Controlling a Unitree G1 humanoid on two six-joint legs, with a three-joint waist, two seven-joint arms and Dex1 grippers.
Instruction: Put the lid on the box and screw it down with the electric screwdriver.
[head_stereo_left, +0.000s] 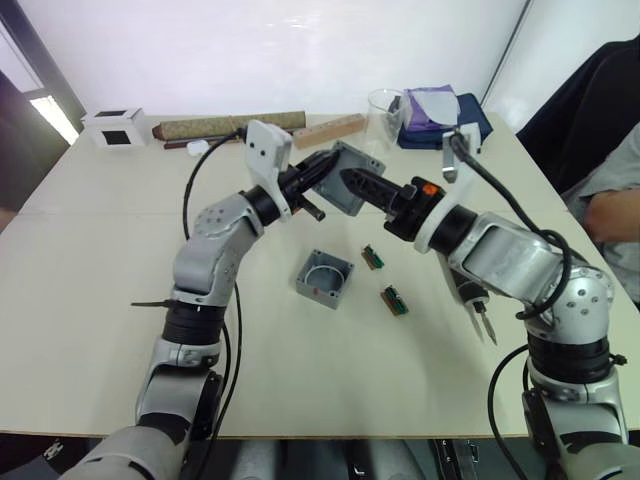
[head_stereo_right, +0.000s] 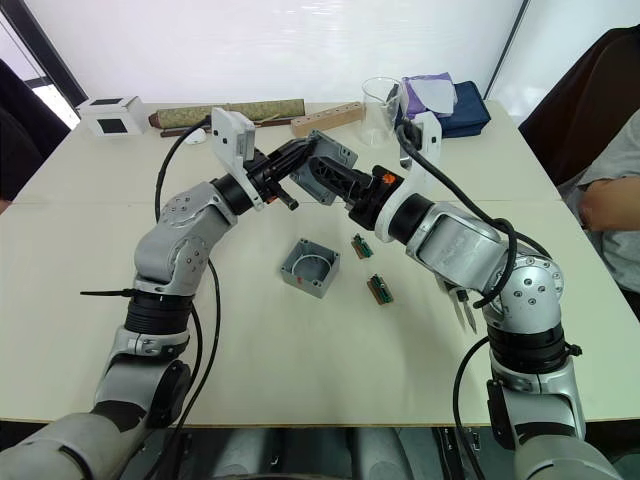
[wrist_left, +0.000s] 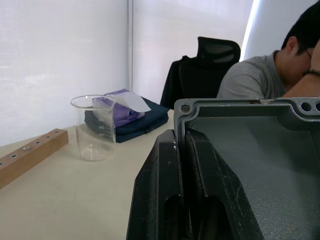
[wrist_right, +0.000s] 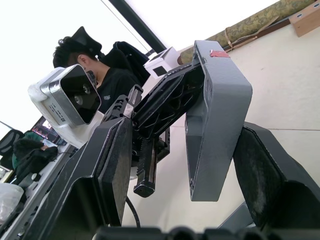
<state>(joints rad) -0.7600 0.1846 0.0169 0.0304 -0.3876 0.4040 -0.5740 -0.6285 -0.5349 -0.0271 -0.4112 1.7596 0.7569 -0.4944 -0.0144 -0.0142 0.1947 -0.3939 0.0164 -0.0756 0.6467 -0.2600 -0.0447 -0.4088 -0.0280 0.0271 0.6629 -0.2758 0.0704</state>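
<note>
**Lid held in the air between both grippers, box open on the table**

- Left gripper (head_stereo_left: 322, 172) is clamped on the lid (head_stereo_left: 352, 177), fingers pinching one edge. Left wrist view shows the fingers (wrist_left: 172, 190) closed tight over the lid's rim, corner screw hole visible.
- Lid is off the table, tilted on edge, above and behind the box.
- Right gripper (head_stereo_left: 352, 186) is at the lid from the other side. Right wrist view: its two fingers (wrist_right: 107, 165) are spread apart, one on each side of the lid (wrist_right: 217, 120), a gap showing only on the left finger's side, not pinching it.
- Box (head_stereo_left: 324, 278) sits open side up on the table (head_stereo_left: 90, 290), mid-table, in front of both grippers, nothing touching it.
- Two small green parts (head_stereo_left: 373, 258) lie just to the right of the box.
- Screwdriver: cannot pick it out for sure. A thin pointed tool (head_stereo_left: 480, 310) lies on the table under the right forearm, partly hidden.
- Back of table: white cube (head_stereo_left: 114, 127), long brown roll (head_stereo_left: 225, 125), wood block (head_stereo_left: 328, 130), clear beaker (head_stereo_left: 384, 112), dark blue pouch (head_stereo_left: 440, 120).
- A person (head_stereo_left: 610, 200) sits at the right edge of the table.
</note>
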